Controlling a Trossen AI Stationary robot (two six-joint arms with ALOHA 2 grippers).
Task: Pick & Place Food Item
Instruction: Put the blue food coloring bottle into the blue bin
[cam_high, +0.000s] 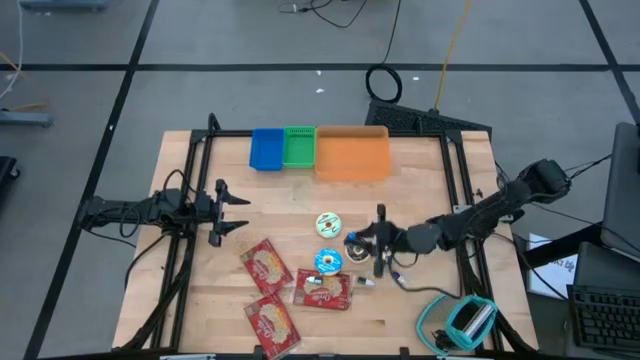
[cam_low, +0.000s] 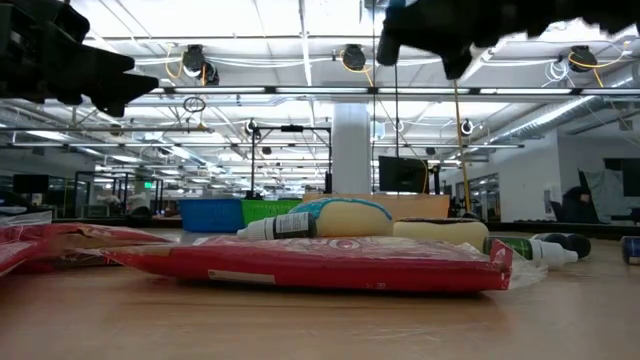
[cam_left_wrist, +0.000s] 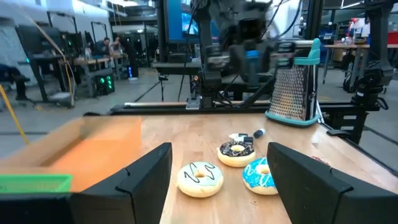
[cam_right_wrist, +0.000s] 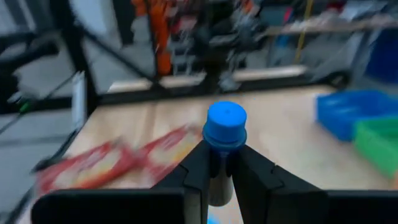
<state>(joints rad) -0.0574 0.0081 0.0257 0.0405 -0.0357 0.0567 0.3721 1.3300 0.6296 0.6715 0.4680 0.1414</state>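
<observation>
My right gripper (cam_right_wrist: 221, 177) is shut on a small grey bottle with a blue cap (cam_right_wrist: 225, 124) and hangs above the table's middle right (cam_high: 380, 245), beside three doughnuts: a white one (cam_high: 329, 224), a blue one (cam_high: 328, 262) and a chocolate one (cam_left_wrist: 236, 151). Three red packets (cam_high: 265, 265) (cam_high: 322, 290) (cam_high: 272, 325) lie flat near the front edge. A white bottle (cam_low: 280, 228) lies on one packet. My left gripper (cam_high: 235, 212) waits open at the table's left, nothing between its fingers (cam_left_wrist: 149, 180). My right gripper pinches the bottle's grey body (cam_right_wrist: 219, 180) just below the blue cap between its two fingers (cam_right_wrist: 198, 171). The fingers come in about level from the table's right and lie across the bottle. The bottle stands cap up, lifted clear of the table.
A blue bin (cam_high: 267, 148), a green bin (cam_high: 299, 146) and an orange bin (cam_high: 352, 152) stand in a row at the far edge. A teal-framed grater (cam_high: 465, 320) sits at the front right corner. A green bottle (cam_low: 530, 248) lies by the doughnuts.
</observation>
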